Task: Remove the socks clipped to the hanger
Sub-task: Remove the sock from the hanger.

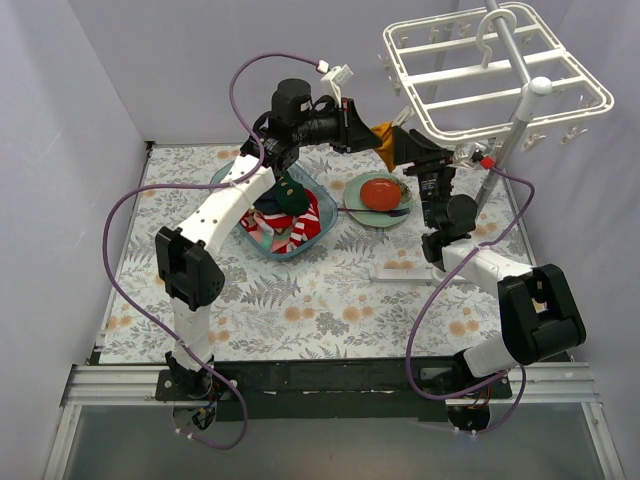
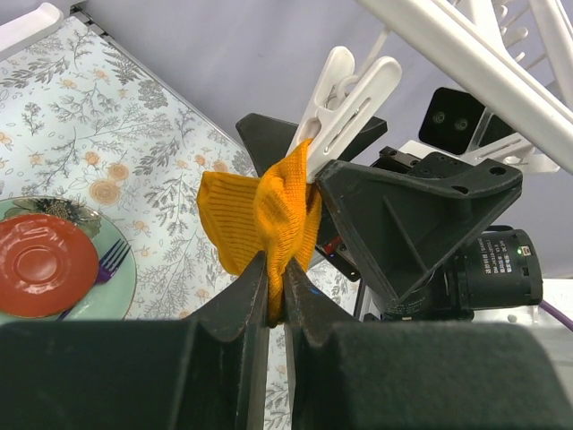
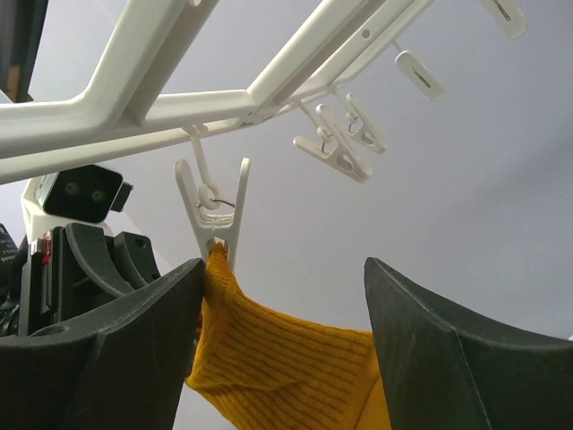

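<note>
A mustard yellow sock (image 2: 255, 219) is pinched at its lower edge between the closed jaws of the left gripper (image 2: 276, 300), while its top is caught in a white clip (image 2: 345, 98) hanging from the hanger (image 1: 497, 72) at the back right of the table. The right gripper (image 3: 282, 305) is held wide open, a finger on either side of the sock just below the clip, and nothing is grasped by it. The other socks (image 1: 285, 220) are heaped in the blue tub (image 1: 326, 222). If the sock is pulled before the clip is released, the hanger could be dragged or tipped. The fabric could also slip from so thin a pinch, and the two closely placed grippers could be knocked together.
</note>
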Controlling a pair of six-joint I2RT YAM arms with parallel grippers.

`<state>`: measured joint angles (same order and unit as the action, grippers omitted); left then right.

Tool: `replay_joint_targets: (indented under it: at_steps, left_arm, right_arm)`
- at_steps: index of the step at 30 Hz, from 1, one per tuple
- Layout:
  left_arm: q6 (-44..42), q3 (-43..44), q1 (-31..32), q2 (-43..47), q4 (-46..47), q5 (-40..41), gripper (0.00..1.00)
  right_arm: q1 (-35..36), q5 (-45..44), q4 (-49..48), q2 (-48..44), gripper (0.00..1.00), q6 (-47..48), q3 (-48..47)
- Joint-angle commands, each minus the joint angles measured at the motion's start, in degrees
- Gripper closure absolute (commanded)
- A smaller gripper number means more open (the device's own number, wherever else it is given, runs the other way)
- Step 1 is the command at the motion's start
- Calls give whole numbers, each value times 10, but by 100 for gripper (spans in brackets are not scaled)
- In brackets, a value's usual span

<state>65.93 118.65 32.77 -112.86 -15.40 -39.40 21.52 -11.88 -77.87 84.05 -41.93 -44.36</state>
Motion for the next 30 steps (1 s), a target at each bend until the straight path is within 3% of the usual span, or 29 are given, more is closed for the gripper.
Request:
replay_joint_targets:
  at_steps: [1,30]
  left_arm:
    - [2,13,4,5,-3,4,100]
    - [1,13,18,-3,-7,22,100]
  right_arm:
    - [1,-7,-197,2,21,-11,-31]
    - [5,-77,-247,27,22,-14,-73]
